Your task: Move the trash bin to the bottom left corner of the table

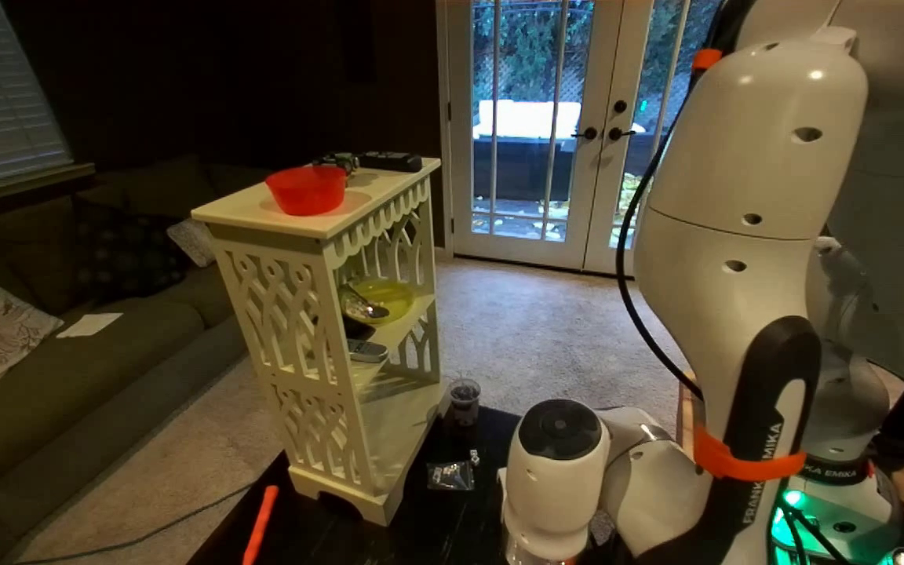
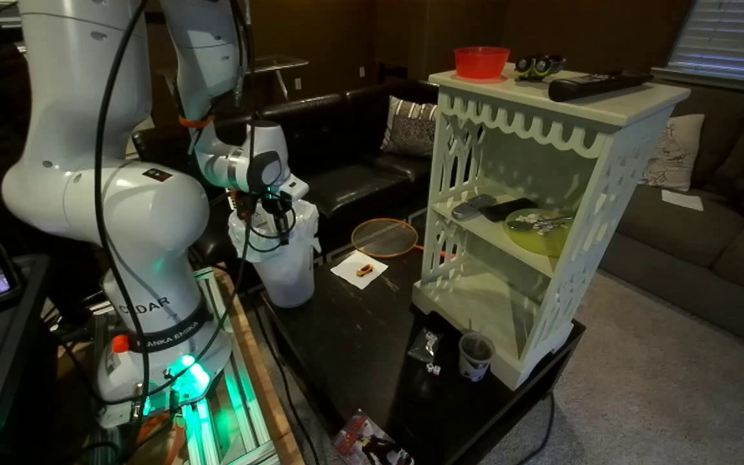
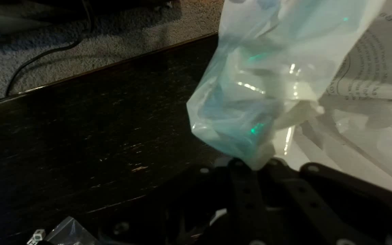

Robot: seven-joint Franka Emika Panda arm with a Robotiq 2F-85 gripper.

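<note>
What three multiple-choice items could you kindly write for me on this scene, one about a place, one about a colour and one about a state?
1. Where does the red bowl stand?
A. On the sofa
B. On top of the lattice-sided side table
C. On the carpet

2. What colour is the dish on the middle shelf?
A. Yellow-green
B. Blue
C. Black

3. In what state is the trash bin?
A. Lying on its side
B. Bare and unlined
C. Lined with a white plastic bag

1: B, since both exterior views show the red bowl up there.
2: A, since the dish looks yellow-green in both exterior views.
3: C, since an exterior view shows the white plastic bag bulging over the trash bin's rim.
</note>
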